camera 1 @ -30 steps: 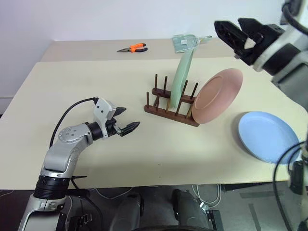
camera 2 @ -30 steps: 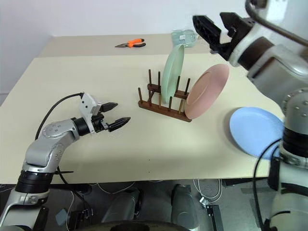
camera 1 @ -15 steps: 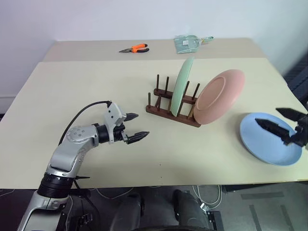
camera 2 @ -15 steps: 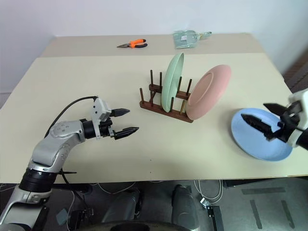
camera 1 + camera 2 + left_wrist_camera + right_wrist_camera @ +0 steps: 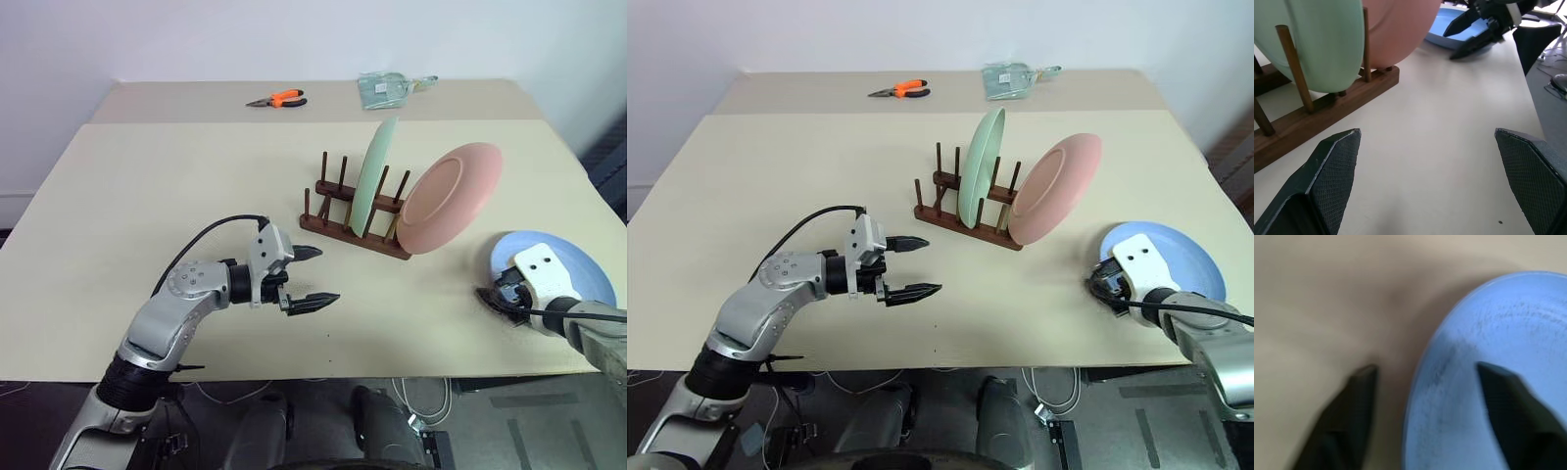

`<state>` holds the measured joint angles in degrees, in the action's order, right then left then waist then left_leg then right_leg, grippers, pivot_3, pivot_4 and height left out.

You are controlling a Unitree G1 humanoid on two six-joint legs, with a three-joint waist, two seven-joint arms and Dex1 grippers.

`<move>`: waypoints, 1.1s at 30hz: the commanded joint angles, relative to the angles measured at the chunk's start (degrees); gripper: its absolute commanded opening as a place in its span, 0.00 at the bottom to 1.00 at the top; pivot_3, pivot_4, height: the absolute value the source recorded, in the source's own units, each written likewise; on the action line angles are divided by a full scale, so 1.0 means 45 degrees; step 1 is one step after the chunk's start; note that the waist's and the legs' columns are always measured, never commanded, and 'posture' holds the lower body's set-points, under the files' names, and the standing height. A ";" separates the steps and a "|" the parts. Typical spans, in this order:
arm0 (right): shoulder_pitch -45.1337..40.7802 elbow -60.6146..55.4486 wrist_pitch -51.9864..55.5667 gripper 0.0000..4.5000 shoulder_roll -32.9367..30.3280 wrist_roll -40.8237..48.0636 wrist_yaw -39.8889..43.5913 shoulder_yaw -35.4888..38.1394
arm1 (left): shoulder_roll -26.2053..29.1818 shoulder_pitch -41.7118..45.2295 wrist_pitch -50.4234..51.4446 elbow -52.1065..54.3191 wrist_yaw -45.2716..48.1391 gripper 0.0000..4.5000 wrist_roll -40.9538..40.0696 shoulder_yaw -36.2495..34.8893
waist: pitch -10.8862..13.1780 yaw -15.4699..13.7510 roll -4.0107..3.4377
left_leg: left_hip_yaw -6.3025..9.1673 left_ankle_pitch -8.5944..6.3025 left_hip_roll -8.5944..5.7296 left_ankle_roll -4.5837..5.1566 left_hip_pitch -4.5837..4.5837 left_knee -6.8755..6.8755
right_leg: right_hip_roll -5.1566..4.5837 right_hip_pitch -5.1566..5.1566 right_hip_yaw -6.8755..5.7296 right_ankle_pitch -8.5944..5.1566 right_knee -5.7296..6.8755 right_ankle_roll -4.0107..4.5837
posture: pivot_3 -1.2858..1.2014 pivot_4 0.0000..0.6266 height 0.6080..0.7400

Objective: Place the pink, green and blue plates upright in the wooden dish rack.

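Currently right claw fingers apart, straddling blue plate near-left rim, flat on table, left claw wide open, empty, green plate and pink plate in rack.

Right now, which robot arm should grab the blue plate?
The right. Its tool straddles the blue plate's near rim, one finger either side. The left tool hangs open, in front of the wooden dish rack.

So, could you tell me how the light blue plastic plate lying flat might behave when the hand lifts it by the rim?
The light blue plastic plate looks thin and shallow, so probably light and stiff. Its smooth matte rim may slip between the right hand's fingers, which straddle it.
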<state>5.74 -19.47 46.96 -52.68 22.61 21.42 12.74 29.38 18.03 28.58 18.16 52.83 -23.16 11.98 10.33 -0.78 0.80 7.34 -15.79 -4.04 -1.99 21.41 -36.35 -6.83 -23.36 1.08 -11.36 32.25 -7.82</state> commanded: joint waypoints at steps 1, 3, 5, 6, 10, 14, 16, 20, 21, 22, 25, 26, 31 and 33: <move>-0.0352 0.0125 0.0518 0.23 0.0365 -0.0157 -0.0186 0.0608 | 0.0149 -0.0177 -0.0131 0.0485 0.0010 1.00 -0.0052 -0.0131 | 0.0000 -0.0015 0.0004 | 0.0007 0.0000 0.0000 0.0000 0.0000 -0.0004 | 0.0002 0.0006 -0.0002 0.0000 0.0000 0.0000 | 0.52 0.24 1.00; -0.0645 -0.0005 0.0960 0.00 0.0694 0.0105 -0.0283 0.1108 | 0.0171 -0.0221 -0.0232 0.0436 -0.0005 1.00 -0.0005 -0.0136 | -0.0001 0.0000 0.0006 | 0.0011 0.0000 0.0000 0.0001 0.0000 -0.0008 | 0.0004 0.0008 -0.0002 0.0000 0.0000 0.0000 | 0.52 0.24 1.00; -0.1006 -0.0083 0.1393 0.00 0.1102 0.0301 -0.0468 0.1658 | 0.0169 -0.0212 -0.0309 0.0373 -0.0019 1.00 0.0020 -0.0126 | -0.0003 0.0018 0.0010 | 0.0008 0.0001 -0.0001 0.0002 0.0001 -0.0010 | 0.0004 0.0006 0.0002 0.0004 0.0001 0.0000 | 0.52 0.24 1.00; -0.1300 -0.0115 0.1606 0.00 0.1363 0.0408 -0.0670 0.2011 | 0.0167 -0.0210 -0.0346 0.0342 -0.0022 1.00 0.0030 -0.0134 | -0.0004 0.0007 0.0012 | 0.0010 0.0001 0.0001 0.0002 -0.0003 -0.0006 | 0.0008 0.0006 0.0001 0.0006 0.0002 0.0000 | 0.52 0.24 1.00; -0.3776 0.0018 0.1441 0.00 0.2398 0.0507 -0.2109 0.3767 | 0.0155 0.0017 -0.0553 -0.0185 -0.0010 1.00 0.0156 -0.0233 | 0.0007 0.0052 -0.0024 | 0.0009 0.0003 0.0000 0.0001 -0.0001 -0.0001 | 0.0012 -0.0010 0.0006 0.0022 0.0019 0.0020 | 0.52 0.24 1.00; -0.8351 -0.0084 0.1785 0.00 0.3817 0.3270 -0.3519 0.6316 | 0.0328 0.0176 -0.0732 -0.0666 -0.0005 1.00 0.0240 -0.0489 | 0.0024 0.0092 -0.0088 | -0.0002 0.0005 0.0002 0.0000 -0.0003 -0.0004 | 0.0018 -0.0018 0.0016 0.0033 0.0021 -0.0002 | 0.52 0.24 1.00; -1.0169 -0.0199 0.2026 0.00 0.3988 0.4580 -0.3890 0.6875 | 0.0439 0.0248 -0.0844 -0.0934 -0.0022 1.00 0.0289 -0.0675 | 0.0023 0.0076 -0.0089 | 0.0014 0.0006 0.0004 0.0000 -0.0006 0.0013 | 0.0023 -0.0022 0.0010 0.0070 0.0027 0.0008 | 0.52 0.24 1.00; -1.3431 -0.0063 0.2357 0.00 0.4530 0.7830 -0.5329 0.7259 | 0.0602 0.0305 -0.1074 -0.1374 -0.0064 1.00 0.0371 -0.1039 | 0.0013 0.0037 -0.0075 | 0.0065 0.0006 0.0003 0.0000 0.0002 0.0048 | 0.0027 -0.0023 -0.0028 0.0071 0.0021 -0.0010 | 0.52 0.24 1.00; -1.4167 -0.0002 0.2363 0.00 0.4877 0.8878 -0.5850 0.7147 | 0.0643 0.0299 -0.1157 -0.1475 -0.0090 1.00 0.0404 -0.1133 | 0.0016 0.0056 -0.0083 | 0.0054 0.0006 -0.0001 0.0000 0.0004 0.0046 | 0.0022 -0.0028 -0.0017 0.0072 0.0019 -0.0010 | 0.52 0.24 1.00; -1.4763 0.0120 0.2265 0.00 0.5410 0.9910 -0.6583 0.6978 | 0.0657 0.0323 -0.1216 -0.1607 -0.0137 1.00 0.0430 -0.1233 | 0.0016 0.0080 -0.0083 | 0.0046 0.0006 -0.0002 -0.0001 0.0004 0.0045 | 0.0015 -0.0031 -0.0005 0.0073 0.0019 -0.0009 | 0.52 0.24 1.00; -1.5760 0.0255 0.1414 0.00 0.7667 1.2323 -0.9209 0.6012 | 0.0745 0.0404 -0.1454 -0.2083 -0.0293 1.00 0.0570 -0.1541 | 0.0002 0.0296 -0.0086 | 0.0048 0.0008 0.0004 -0.0003 -0.0015 0.0046 | 0.0020 -0.0030 -0.0002 0.0077 0.0026 0.0001 | 0.52 0.24 1.00; -1.5959 0.0227 0.0950 0.00 0.8484 1.2909 -0.9937 0.5596 | 0.0770 0.0419 -0.1501 -0.2268 -0.0397 1.00 0.0590 -0.1710 | 0.0000 0.0360 -0.0084 | 0.0058 0.0011 0.0004 -0.0008 -0.0017 0.0043 | 0.0025 -0.0028 -0.0005 0.0078 0.0040 0.0005 | 0.52 0.24 1.00; -1.6281 0.0688 -0.1234 0.00 1.1313 1.4386 -1.2464 0.3934 | 0.1012 0.0250 -0.1919 -0.2881 -0.0681 1.00 0.0639 -0.2537 | -0.0002 0.0416 -0.0086 | 0.0060 0.0020 -0.0001 -0.0017 -0.0004 0.0041 | 0.0022 -0.0161 0.0038 0.0085 0.0216 0.0006 | 0.52 0.24 1.00; -1.5995 0.1160 -0.1981 0.00 1.2115 1.4360 -1.3063 0.3459 | 0.1081 0.0168 -0.2096 -0.3092 -0.0854 1.00 0.0684 -0.2849 | -0.0007 0.0395 -0.0079 | 0.0047 0.0028 -0.0002 -0.0031 0.0006 0.0045 | 0.0034 -0.0187 0.0029 0.0085 0.0244 0.0006 | 0.52 0.24 1.00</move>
<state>-65.46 -14.25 41.57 0.76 86.15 -35.19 29.51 33.68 18.65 20.81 3.95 49.58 -20.35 1.22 10.30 1.00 0.45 7.56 -15.65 -4.04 -2.14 21.44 -36.15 -6.67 -24.19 1.20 -10.98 33.35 -7.80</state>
